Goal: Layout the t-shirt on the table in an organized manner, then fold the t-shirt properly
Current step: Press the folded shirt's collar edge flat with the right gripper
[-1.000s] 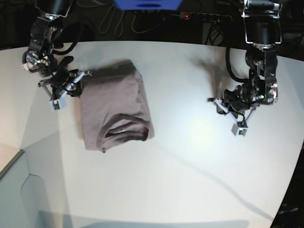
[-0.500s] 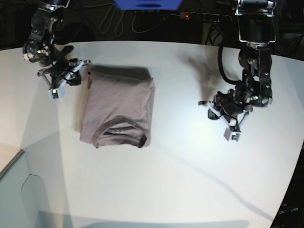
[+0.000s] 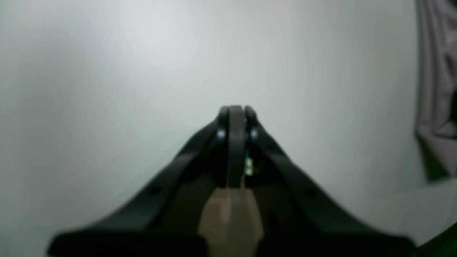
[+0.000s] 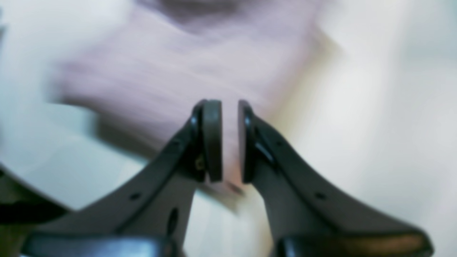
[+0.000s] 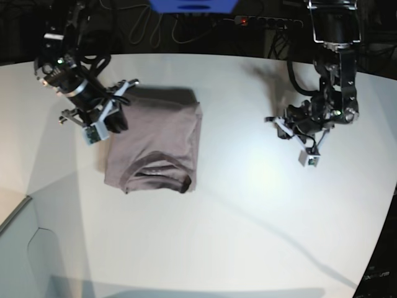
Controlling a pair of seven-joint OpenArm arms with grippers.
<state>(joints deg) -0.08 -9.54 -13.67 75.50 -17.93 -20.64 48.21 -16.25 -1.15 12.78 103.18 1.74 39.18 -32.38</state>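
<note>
Base view: the t-shirt [image 5: 155, 141] lies folded into a compact rectangle on the white surface [image 5: 248, 217], toward the far left part of it, with the ribbed neck opening facing the near edge. Beyond the far edge of the surface, a blue object [image 5: 192, 5], a power strip [image 5: 267, 22] and loose cables [image 5: 155, 31] sit in the dark background. Nothing lies between my two arms except part of the shirt and bare surface.

My right jaws [image 5: 115, 112] hang over the far left corner of the folded shirt, the arm reaching in from the far left and angled down toward the cloth. In the right wrist view, blurred, these jaws [image 4: 229, 141] stand slightly parted with a narrow gap, pale cloth visible through it; whether they pinch any fabric cannot be told.

My left jaws [image 5: 294, 127] hover over bare surface well apart from the shirt, the arm bent down from the far right. In the left wrist view these jaws [image 3: 235, 121] are pressed together on nothing, the shirt's edge [image 3: 435, 89] at the frame's right margin.
</note>
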